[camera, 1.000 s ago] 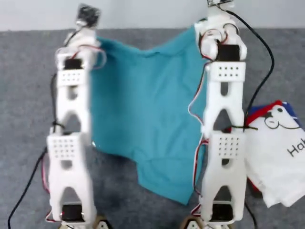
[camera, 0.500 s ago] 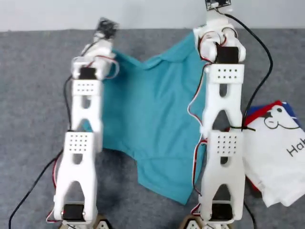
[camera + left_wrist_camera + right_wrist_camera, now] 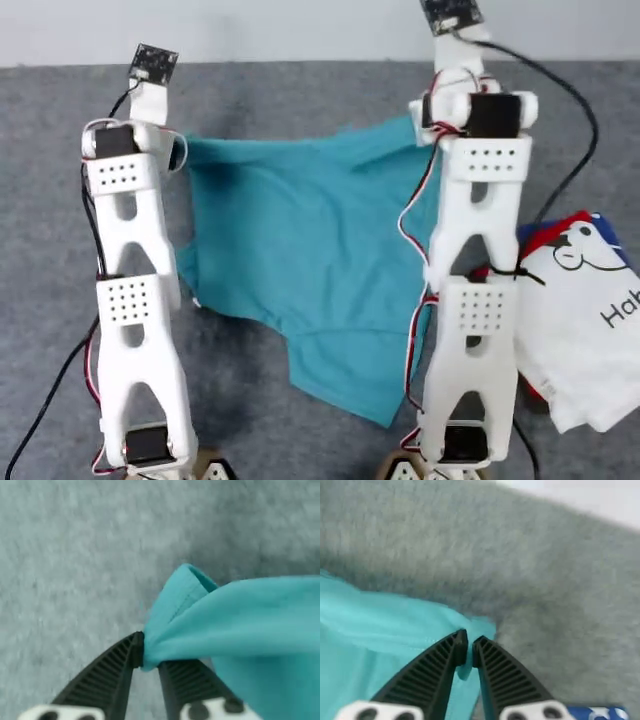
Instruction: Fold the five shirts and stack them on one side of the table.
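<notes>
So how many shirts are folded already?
One looks done: the white printed shirt with red and blue trim lies folded aside. The plain teal shirt is in hand, pinched by the left gripper and right gripper, unfolded. More folding remains.

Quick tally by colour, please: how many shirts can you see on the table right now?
Teal shirt: 1, pinched by the left gripper and the right gripper.
White printed shirt: 1, lying beside the right arm.
Total: 2. A red edge shows at the white one's border; I cannot tell if it is another shirt.
</notes>
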`<state>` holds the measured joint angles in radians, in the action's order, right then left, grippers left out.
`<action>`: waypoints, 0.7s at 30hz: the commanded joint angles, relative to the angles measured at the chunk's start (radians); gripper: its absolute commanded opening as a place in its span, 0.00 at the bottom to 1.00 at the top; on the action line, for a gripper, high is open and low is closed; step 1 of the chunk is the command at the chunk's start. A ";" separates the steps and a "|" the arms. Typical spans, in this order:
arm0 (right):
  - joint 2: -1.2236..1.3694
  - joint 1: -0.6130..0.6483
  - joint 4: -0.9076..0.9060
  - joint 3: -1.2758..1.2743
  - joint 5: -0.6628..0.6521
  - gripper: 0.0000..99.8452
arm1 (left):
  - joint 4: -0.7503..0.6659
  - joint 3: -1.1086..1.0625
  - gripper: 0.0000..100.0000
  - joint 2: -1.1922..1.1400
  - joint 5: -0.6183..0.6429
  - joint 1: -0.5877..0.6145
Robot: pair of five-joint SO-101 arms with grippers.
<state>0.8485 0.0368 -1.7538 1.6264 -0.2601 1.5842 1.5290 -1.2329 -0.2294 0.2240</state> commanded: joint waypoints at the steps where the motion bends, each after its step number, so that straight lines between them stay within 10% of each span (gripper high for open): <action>1: -0.208 -0.042 -0.048 -0.084 -0.015 0.01 | 0.129 0.050 0.01 0.132 -0.006 0.003; 14: -1.000 -0.050 -0.039 -1.393 -0.166 0.01 | 0.175 0.028 0.01 0.193 0.002 0.031; 21: -1.296 0.028 -0.039 -1.807 -0.222 0.01 | 0.175 -0.346 0.01 0.344 0.003 0.034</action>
<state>-0.3237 0.0491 -1.7553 -0.0537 -0.4626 1.7346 1.3387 -1.0119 -0.2294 0.2424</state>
